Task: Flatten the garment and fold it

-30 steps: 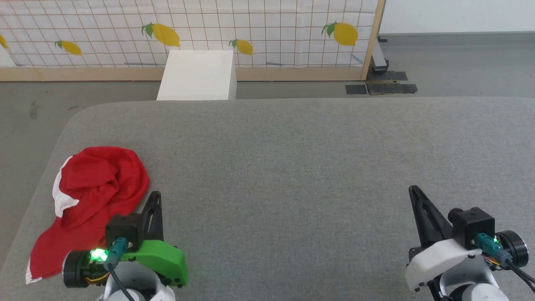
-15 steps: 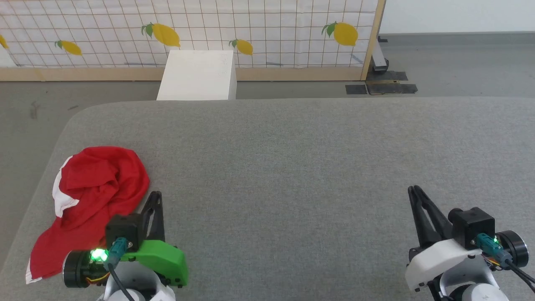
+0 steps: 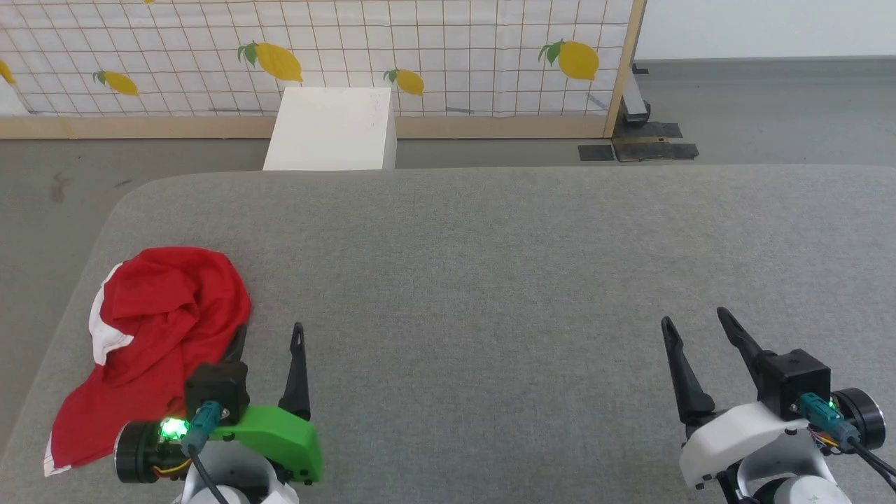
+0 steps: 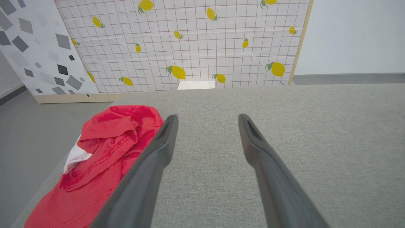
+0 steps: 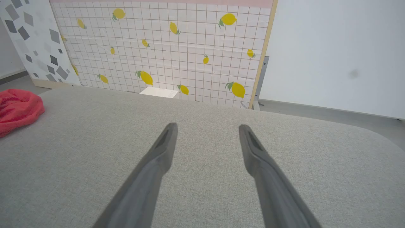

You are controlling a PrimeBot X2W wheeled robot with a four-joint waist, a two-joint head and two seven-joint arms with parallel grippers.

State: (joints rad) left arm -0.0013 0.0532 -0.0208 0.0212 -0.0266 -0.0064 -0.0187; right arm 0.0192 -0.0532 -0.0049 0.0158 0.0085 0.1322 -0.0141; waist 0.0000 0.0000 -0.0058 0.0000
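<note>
While the red garment (image 3: 161,329) lies in a crumpled heap on the grey table (image 3: 490,266), at about 8 o'clock in the head view, both grippers are holding nothing. The left gripper (image 3: 268,329), at 7 o'clock, has its fingers spread wide, one close by the garment's edge. The right gripper (image 3: 693,316), at 4 o'clock, is spread wide too, well apart from the garment.

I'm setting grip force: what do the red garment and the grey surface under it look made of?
Red garment: soft matte fabric, likely a light knit; it lies crumpled in loose folds, with stitched seams visible in the left wrist view. Grey surface: matte woven textile covering, going by its fine speckled weave and rounded corner; what lies beneath is hidden.
</note>
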